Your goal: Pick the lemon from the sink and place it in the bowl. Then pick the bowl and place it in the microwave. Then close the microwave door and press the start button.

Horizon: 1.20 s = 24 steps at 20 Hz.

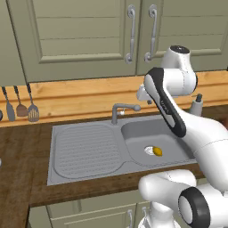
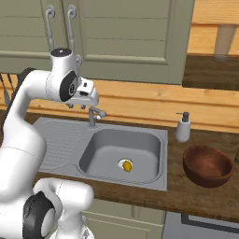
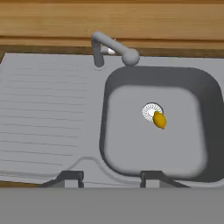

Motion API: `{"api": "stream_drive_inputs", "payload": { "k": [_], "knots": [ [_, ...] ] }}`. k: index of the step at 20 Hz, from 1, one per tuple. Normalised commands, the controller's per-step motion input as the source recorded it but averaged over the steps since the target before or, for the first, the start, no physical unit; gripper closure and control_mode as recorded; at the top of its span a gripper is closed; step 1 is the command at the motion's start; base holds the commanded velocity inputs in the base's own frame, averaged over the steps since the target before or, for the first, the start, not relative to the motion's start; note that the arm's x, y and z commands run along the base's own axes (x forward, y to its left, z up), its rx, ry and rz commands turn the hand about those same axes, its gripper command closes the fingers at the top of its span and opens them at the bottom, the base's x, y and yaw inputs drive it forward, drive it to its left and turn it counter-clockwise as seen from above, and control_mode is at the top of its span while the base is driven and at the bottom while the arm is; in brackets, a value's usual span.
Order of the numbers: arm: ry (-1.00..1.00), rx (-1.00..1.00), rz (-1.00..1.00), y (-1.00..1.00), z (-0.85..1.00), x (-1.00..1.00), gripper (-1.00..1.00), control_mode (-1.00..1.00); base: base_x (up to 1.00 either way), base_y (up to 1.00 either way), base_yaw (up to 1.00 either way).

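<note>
The lemon [image 3: 159, 120] lies on the floor of the sink [image 3: 52, 113] basin, touching the drain ring, well below the pincer [image 3: 111, 177], whose two dark tips stand apart with nothing between them. In the left base view the arm's elbow hides the basin's right side. The bowl [image 2: 207, 165] sits empty on the wooden surface [image 2: 186, 193] right of the sink, near a soap dispenser [image 2: 183, 127]

Even, bright rendered light; soft shading darkens the sink [image 3: 131, 83] walls.

Sink's [image 1: 89, 151] right edge behind arm
</note>
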Motion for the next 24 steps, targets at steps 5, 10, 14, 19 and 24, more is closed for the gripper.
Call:
{"api": "stream_drive_inputs", "payload": {
  "k": [5,10,14,19,24],
  "knots": [
    [-0.10,0.04,-0.01,-0.19,-0.04,-0.25,-1.00,-1.00,0.00,0.00,0.00],
    [-0.07,0.10,0.00,-0.98,-0.62,0.03,-1.00,-1.00,0.00,0.00,0.00],
    [0.02,-0.03,0.00,-0.47,-0.76,0.00,-1.00,-1.00,0.00,0.00,0.00],
    [0.03,-0.10,-0.01,-0.20,-0.74,0.02,-1.00,-1.00,0.00,0.00,0.00],
    [0.14,0.01,0.00,-0.54,-0.76,0.16,-1.00,-1.00,0.00,0.00,0.00]
  ]
}}
